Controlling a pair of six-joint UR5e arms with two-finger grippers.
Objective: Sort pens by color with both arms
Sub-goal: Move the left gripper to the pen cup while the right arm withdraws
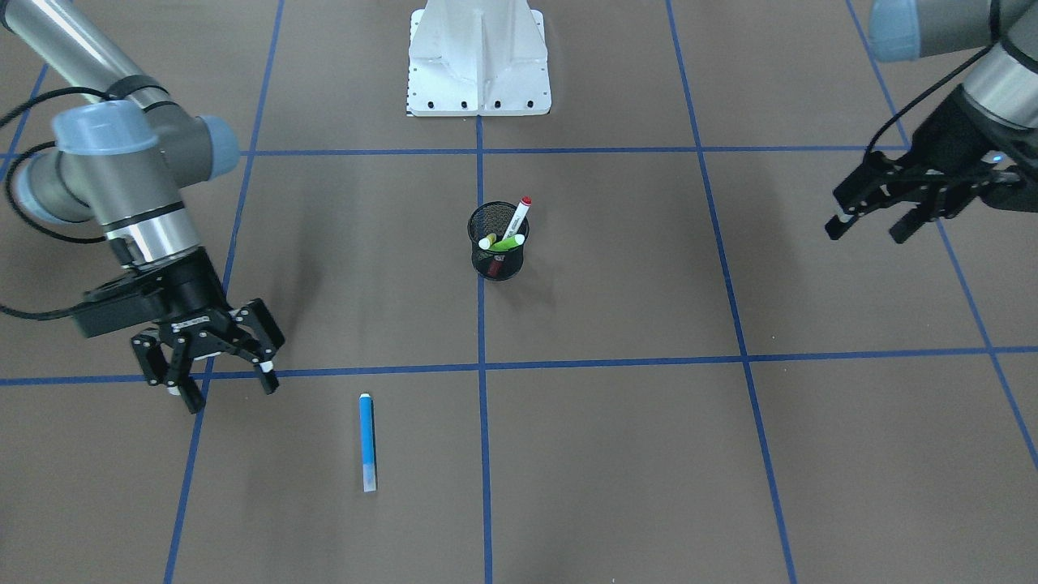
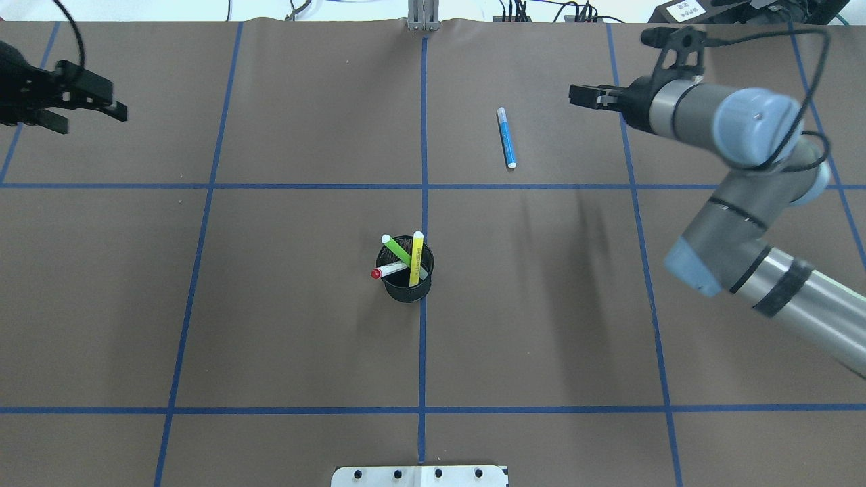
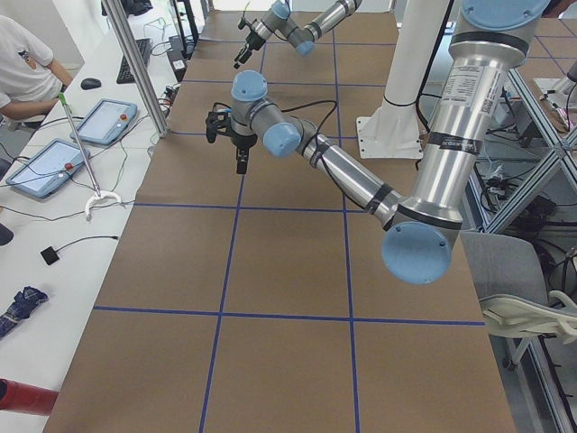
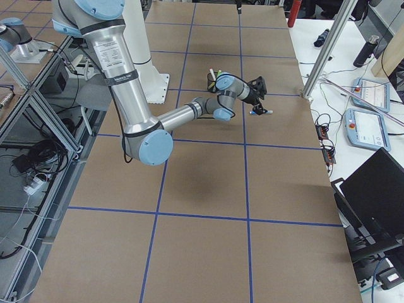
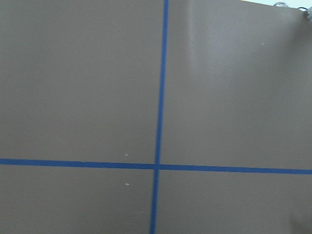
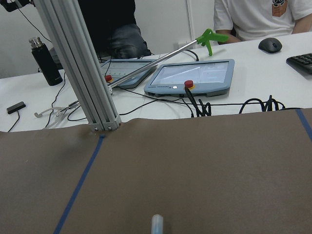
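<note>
A blue pen [image 1: 368, 442] lies flat on the brown table, alone; it also shows in the overhead view [image 2: 506, 137], and its pale end shows in the right wrist view [image 6: 157, 225]. The green pen [image 2: 398, 249], the yellow pen [image 2: 416, 257] and the white pen with red cap [image 2: 387, 272] stand tilted in a black mesh cup [image 2: 407, 284] at the table's middle. My right gripper [image 1: 225, 384] is open and empty, well above the table beside the blue pen. My left gripper [image 1: 869, 229] is open and empty, far off on the other side.
The white pedestal base [image 1: 478, 61] stands behind the cup. Blue tape lines [image 1: 481, 365] divide the table into squares. Beyond the far edge are an aluminium post [image 6: 78, 63], control tablets [image 6: 190, 78], cables and seated people.
</note>
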